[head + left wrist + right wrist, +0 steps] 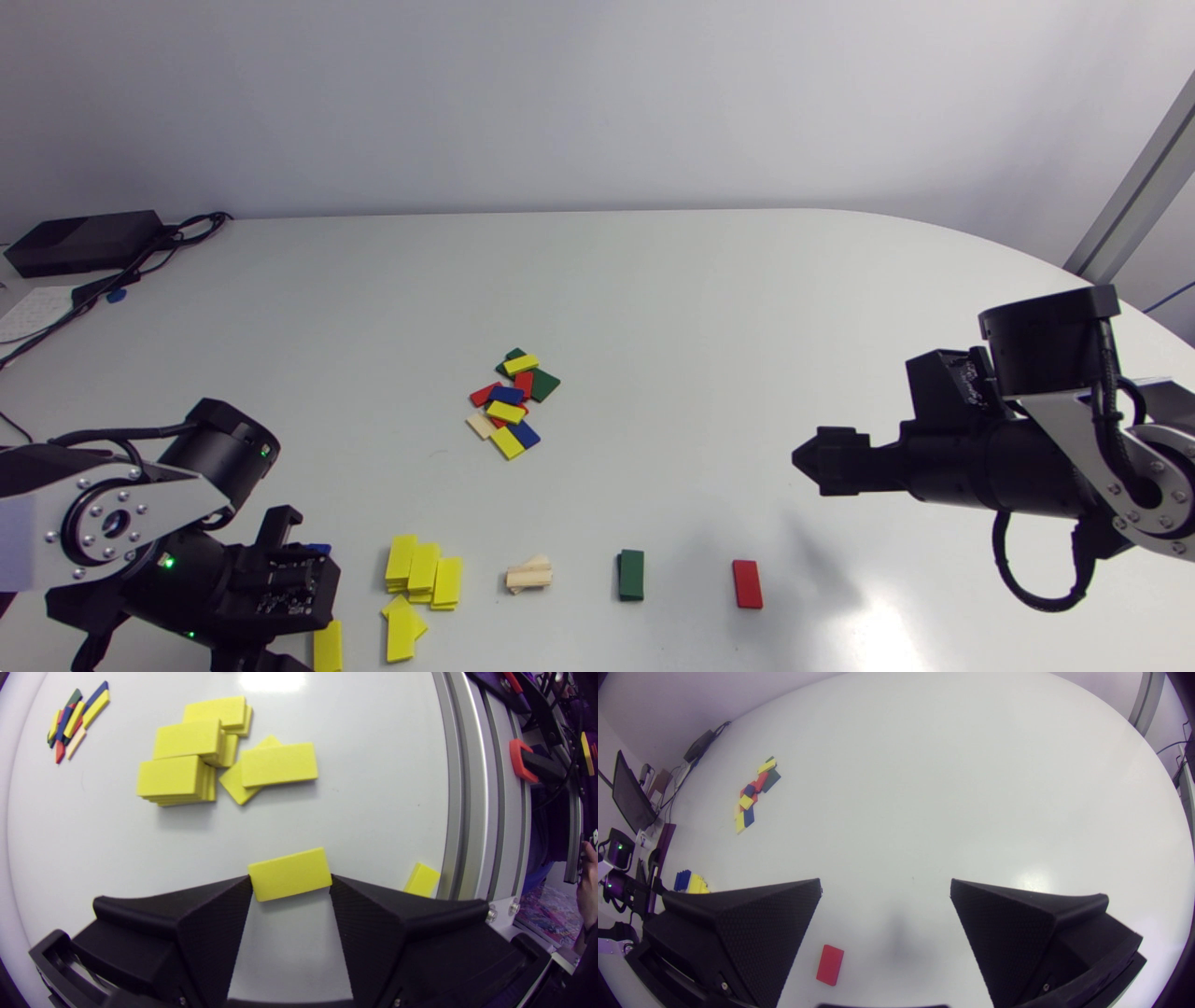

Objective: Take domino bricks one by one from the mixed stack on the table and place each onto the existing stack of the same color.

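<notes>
Left gripper (pixel 290 884): fingers clamped on the short ends of a flat yellow domino brick (pixel 289 873), at the near edge of the white bench (pixel 709 308), near the sprawled stack of yellow bricks (pixel 187 760). The mixed pile of coloured bricks (pixel 509 401) lies mid-bench. Right gripper (pixel 885 896): fingers wide apart, holding nothing, with a flat red brick (pixel 830 964) on the bench beneath.

No print seems legible on anything here.
</notes>
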Controlling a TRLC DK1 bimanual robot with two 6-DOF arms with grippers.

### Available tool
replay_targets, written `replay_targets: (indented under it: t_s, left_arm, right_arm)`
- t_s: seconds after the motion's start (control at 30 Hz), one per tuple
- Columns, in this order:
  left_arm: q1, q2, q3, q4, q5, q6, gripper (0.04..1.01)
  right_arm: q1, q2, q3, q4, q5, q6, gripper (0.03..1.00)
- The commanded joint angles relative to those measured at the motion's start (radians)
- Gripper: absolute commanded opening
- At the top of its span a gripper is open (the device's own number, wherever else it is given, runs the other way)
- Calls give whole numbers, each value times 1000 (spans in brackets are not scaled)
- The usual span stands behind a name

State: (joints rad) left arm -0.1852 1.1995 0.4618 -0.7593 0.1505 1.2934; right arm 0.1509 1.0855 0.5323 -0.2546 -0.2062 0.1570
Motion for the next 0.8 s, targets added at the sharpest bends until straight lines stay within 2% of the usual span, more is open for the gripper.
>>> replay_targets:
  t_s: [0.0, 0.23, 0.43, 0.57, 0.77]
  left_arm:
    - [13, -21, 66, -21, -2, 34, 505]
    - [20, -15, 153, -32, -3, 38, 505]
    - [-8, 45, 212, -18, -2, 27, 505]
    - [-39, 87, 244, -9, 0, 7, 505]
    - [-120, 133, 270, 25, 0, -52, 505]
  right_arm:
    - [-4, 4, -26, 6, 1, -13, 974]
    - [-4, 5, -28, 8, 2, -13, 974]
    - [-4, 10, -28, 8, 2, -13, 974]
    - [-4, 13, -26, 9, 2, -13, 974]
    - [-4, 17, -26, 12, 2, -13, 974]
